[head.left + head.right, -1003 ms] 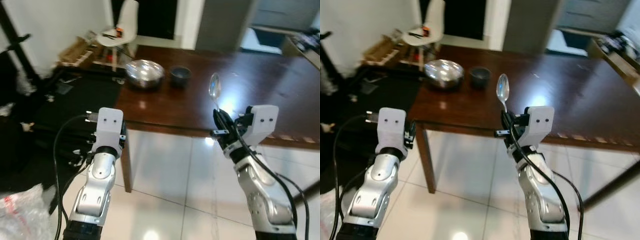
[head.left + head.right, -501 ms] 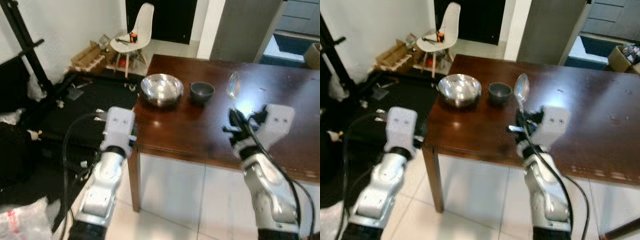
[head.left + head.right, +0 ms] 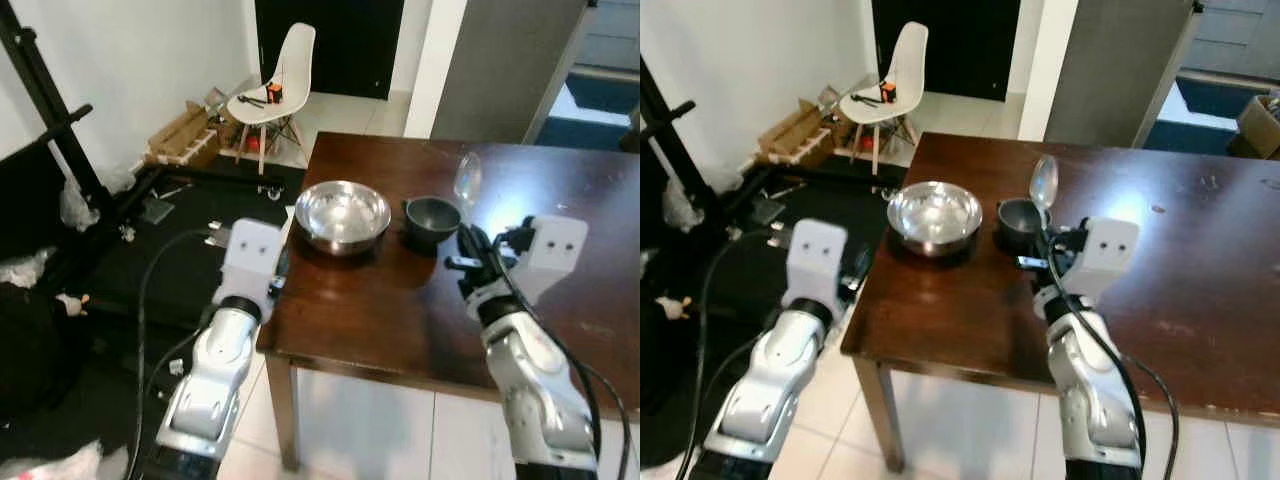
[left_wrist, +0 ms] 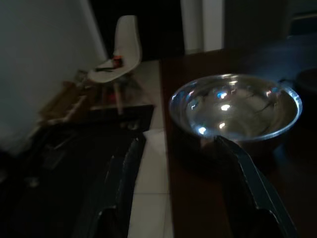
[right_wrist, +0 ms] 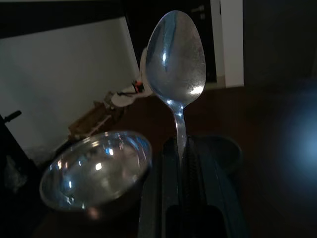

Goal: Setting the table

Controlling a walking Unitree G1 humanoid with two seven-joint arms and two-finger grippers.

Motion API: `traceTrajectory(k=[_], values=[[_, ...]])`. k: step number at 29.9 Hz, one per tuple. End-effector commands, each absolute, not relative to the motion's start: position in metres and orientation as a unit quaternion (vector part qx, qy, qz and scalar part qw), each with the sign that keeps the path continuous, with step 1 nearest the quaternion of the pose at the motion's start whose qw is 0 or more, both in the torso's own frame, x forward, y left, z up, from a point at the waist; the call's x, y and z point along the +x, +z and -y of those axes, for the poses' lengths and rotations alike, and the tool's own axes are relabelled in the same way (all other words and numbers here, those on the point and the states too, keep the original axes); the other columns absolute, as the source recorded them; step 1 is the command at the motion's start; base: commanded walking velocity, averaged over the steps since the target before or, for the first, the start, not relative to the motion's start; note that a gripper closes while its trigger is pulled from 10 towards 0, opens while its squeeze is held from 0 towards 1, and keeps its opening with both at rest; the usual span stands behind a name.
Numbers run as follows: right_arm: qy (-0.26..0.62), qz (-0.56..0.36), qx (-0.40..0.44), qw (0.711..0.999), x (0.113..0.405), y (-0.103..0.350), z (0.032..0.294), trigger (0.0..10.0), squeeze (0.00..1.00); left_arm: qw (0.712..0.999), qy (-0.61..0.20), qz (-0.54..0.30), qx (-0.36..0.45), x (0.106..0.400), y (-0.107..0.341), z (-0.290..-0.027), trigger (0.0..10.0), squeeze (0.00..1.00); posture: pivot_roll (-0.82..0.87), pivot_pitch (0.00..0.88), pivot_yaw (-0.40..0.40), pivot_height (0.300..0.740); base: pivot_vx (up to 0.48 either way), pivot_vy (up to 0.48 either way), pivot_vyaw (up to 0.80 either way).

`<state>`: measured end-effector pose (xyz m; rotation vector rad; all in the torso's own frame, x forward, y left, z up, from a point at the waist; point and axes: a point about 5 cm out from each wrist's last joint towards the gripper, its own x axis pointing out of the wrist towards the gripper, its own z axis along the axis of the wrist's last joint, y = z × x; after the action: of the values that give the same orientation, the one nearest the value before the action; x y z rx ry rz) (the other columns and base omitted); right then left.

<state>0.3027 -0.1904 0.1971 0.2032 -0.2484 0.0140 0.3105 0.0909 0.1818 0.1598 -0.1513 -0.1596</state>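
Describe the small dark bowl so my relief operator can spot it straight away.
Start at the brown wooden table. Near its left end stands a wide shiny metal bowl; the small dark bowl sits just right of it, apart, behind the upright spoon in the right gripper. It is smaller, matte and grey.

Right gripper right of centre, fingers pinched on an upright spoon; left gripper lower left, fingers spread.

Polished metal spoon — glossy wood table
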Motion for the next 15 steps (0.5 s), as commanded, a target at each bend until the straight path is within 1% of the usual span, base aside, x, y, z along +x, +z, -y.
traceTrajectory(k=[1,6,9,12,13,14,15], values=[[0.014,0.121,0.106,0.987,0.303,0.195,0.187,10.0,0.00,0.990,-0.088,0.074,0.082,0.307,0.179,-0.094,10.0,0.00,-0.07,0.000,0.057,0.740,0.000,0.000,0.00],[0.020,0.116,0.098,0.988,0.301,0.193,0.185,10.0,0.00,0.987,-0.128,0.065,0.070,0.303,0.176,-0.089,10.0,0.00,-0.07,0.000,0.054,0.740,0.000,0.000,0.00],[0.023,0.098,0.084,0.991,0.297,0.187,0.183,10.0,0.00,0.982,-0.174,0.042,0.065,0.299,0.172,-0.084,10.0,0.00,-0.07,0.000,0.053,0.740,0.000,0.000,0.00],[0.019,0.077,0.051,0.996,0.294,0.180,0.184,10.0,0.00,0.977,-0.206,0.027,0.053,0.295,0.171,-0.082,10.0,0.00,-0.06,0.000,0.051,0.740,0.000,0.000,0.00],[0.007,0.059,0.013,0.998,0.289,0.174,0.188,10.0,0.00,0.975,-0.219,0.018,0.041,0.292,0.171,-0.083,10.0,0.00,-0.07,0.000,0.048,0.740,0.000,0.000,0.00],[0.007,0.059,0.013,0.998,0.289,0.174,0.188,10.0,0.00,0.975,-0.219,0.018,0.041,0.292,0.171,-0.083,10.0,0.00,-0.07,0.000,0.048,0.740,0.000,0.000,0.00],[-0.003,0.045,-0.006,0.999,0.286,0.171,0.192,10.0,0.00,0.975,-0.220,0.013,0.037,0.292,0.171,-0.084,10.0,0.00,-0.07,0.000,0.048,0.740,0.000,0.000,0.00]])
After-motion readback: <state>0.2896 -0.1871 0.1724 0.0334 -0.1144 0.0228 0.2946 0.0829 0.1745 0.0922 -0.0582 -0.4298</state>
